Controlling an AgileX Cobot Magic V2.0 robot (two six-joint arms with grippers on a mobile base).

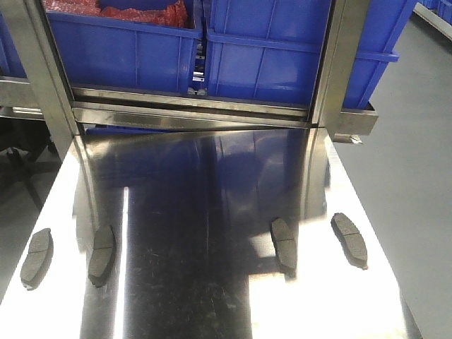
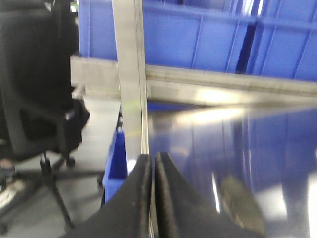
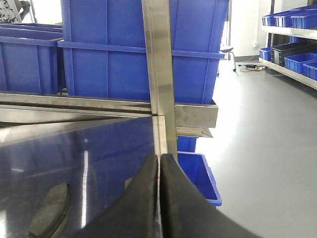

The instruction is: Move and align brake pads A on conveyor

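Note:
Four brake pads lie on a shiny steel table [image 1: 198, 212], not on the conveyor, which is out of view. Two pads [image 1: 37, 258] [image 1: 102, 254] sit near the table's left edge and two more [image 1: 284, 244] [image 1: 349, 240] near its right side. My left gripper [image 2: 152, 156] is shut with nothing in it, over the table's left edge, with one pad [image 2: 242, 208] low to its right. My right gripper [image 3: 159, 157] is shut and empty near the right edge, with a pad [image 3: 49, 210] low to its left. Neither gripper shows in the front view.
Blue bins [image 1: 268, 42] stand on a rack behind the table, one with red contents [image 1: 141, 10]. Steel posts [image 1: 332, 63] [image 1: 42, 70] rise at the table's far corners. A black office chair [image 2: 34, 84] stands left of the table. A blue bin [image 3: 198, 173] sits on the floor at right.

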